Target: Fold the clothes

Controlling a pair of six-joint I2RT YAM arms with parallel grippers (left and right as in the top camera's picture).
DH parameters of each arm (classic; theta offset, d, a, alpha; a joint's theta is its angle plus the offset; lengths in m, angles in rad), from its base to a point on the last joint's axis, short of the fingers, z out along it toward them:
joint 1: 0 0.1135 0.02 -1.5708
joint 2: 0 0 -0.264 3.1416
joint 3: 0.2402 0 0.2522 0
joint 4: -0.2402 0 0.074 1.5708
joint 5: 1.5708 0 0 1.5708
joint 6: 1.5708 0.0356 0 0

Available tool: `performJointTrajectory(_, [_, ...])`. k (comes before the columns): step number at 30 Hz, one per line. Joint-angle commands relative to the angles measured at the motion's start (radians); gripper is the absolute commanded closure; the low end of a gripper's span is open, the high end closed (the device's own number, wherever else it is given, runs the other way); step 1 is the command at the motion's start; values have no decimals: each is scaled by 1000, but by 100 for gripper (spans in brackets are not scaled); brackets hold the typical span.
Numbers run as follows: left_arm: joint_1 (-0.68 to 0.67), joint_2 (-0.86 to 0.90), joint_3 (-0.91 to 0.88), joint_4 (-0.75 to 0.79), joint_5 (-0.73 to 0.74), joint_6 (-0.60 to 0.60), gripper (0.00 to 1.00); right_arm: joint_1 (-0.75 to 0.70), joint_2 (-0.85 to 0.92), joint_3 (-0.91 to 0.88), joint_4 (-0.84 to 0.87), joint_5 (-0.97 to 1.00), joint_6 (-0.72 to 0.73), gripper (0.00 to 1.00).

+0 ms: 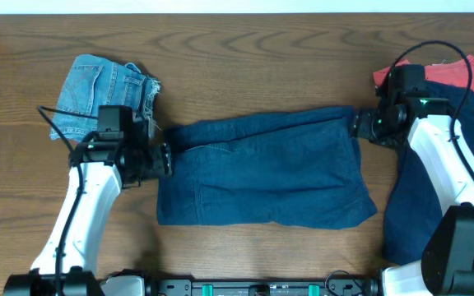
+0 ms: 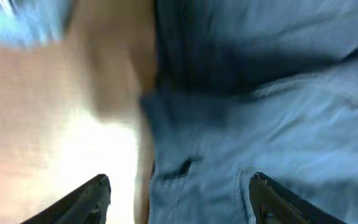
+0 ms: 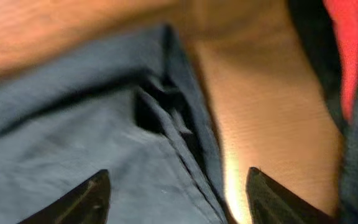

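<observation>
Holding the left gripper (image 2: pixel 179 186) agape, dark fingers (image 2: pixel 92 199) spread wide with nothing between them, over the left end of the navy shorts (image 2: pixel 278 124), right at the meeting of cloth and bare table (image 2: pixel 55 124). Holding the right gripper (image 3: pixel 179 186) just as wide apart at the upper right corner of the same shorts, above a small dark fold in the hem, whether touching the fabric or not, impossible to tell. Showing, from overhead, the shorts lying flat across the middle of the tabletop, long side running left to right. Showing light-blue denim shorts (image 1: pixel 105 90) bunched toward the back left corner, just beyond the left arm (image 1: pixel 85 205) — and a coral-red shirt (image 1: pixel 451 72) with another navy garment (image 1: pixel 410 205) lying along the right edge, partly under the right arm (image 1: pixel 451 164)
</observation>
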Motion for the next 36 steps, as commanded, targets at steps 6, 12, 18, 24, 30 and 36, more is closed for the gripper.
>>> performJointTrajectory(6, [6, 130, 10, 122, -5, 6, 28, 11, 64, 2, 50, -82, 8, 36])
performJointTrajectory(12, [6, 216, 10, 116, 29, 6, 58, 12, 95, 2, 60, -82, 7, 37])
performJointTrajectory(18, [6, 196, 31, 121, 109, 6, 91, 18, 120, 1, 111, -87, -17, 39])
performJointTrajectory(24, [6, 142, 43, 119, 123, 6, 94, 24, 156, 0, 116, -159, -76, 55])
performJointTrajectory(30, [6, 117, 43, 117, 123, 6, 94, 22, 159, 0, 111, -187, -94, 89])
performJointTrajectory(36, [6, 111, 43, 105, 123, 6, 94, -2, 119, 2, 115, -212, -94, 99])
